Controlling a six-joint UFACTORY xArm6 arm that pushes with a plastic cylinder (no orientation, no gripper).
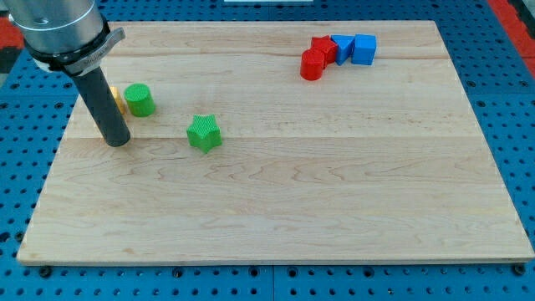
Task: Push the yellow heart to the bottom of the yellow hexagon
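Note:
My tip rests on the wooden board near the view's left edge. Only a sliver of one yellow block shows, just right of the rod and above the tip. The rod hides most of it, so I cannot tell its shape. No second yellow block is visible. A green cylinder sits right beside the yellow sliver, up and to the right of the tip.
A green star lies to the right of the tip. At the view's top right, a red cylinder, a red block and two blue blocks sit clustered together.

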